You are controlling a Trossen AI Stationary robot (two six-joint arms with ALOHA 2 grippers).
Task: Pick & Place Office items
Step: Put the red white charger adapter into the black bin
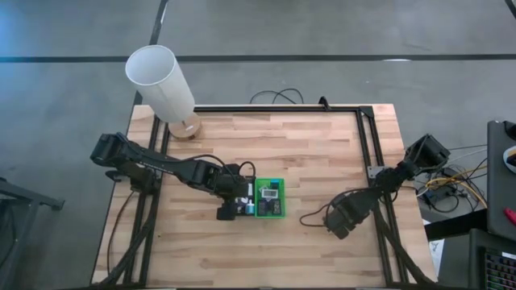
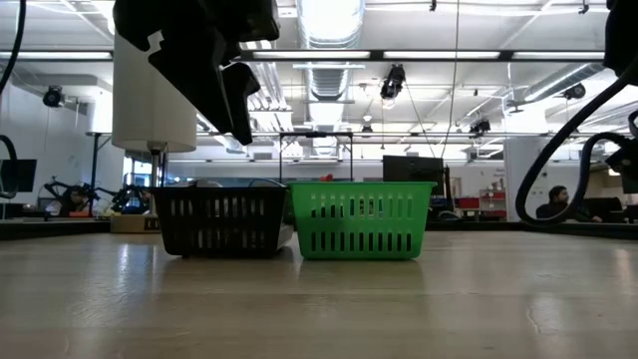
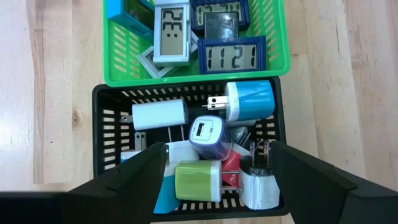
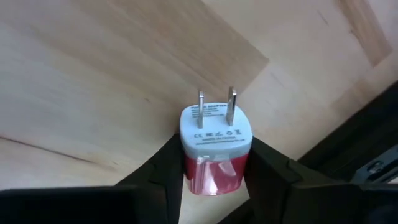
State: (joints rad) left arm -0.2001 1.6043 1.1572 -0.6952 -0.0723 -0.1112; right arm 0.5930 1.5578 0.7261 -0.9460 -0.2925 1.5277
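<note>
The office items are small wall chargers, white, blue, purple, green and red, heaped in the black tray (image 3: 106, 134). Next to it stands the green tray (image 3: 121, 56), which holds little digital clocks (image 3: 230, 57). In the high view the black tray (image 1: 228, 211) and the green tray (image 1: 270, 198) sit mid-table. My left gripper (image 3: 217, 152) hangs open above the black tray, one finger over each side of the heap, touching nothing. My right gripper (image 4: 216, 146), near the table's right edge (image 1: 340, 224), is shut on a red charger (image 4: 214, 174) with a white face. My right gripper pinches the red charger by its red body (image 4: 211, 177), one finger on each of two opposite sides. The white face (image 4: 216, 127) and the two metal prongs (image 4: 214, 102) point up, away from the table. It is still on the wood.
A tall white cylinder lamp (image 1: 161, 76) stands at the table's far left corner. A black frame rail (image 1: 367, 137) runs along the far and right sides. A dark cable (image 1: 313, 217) lies on the wood by the right gripper. Bare wood spreads along the near side.
</note>
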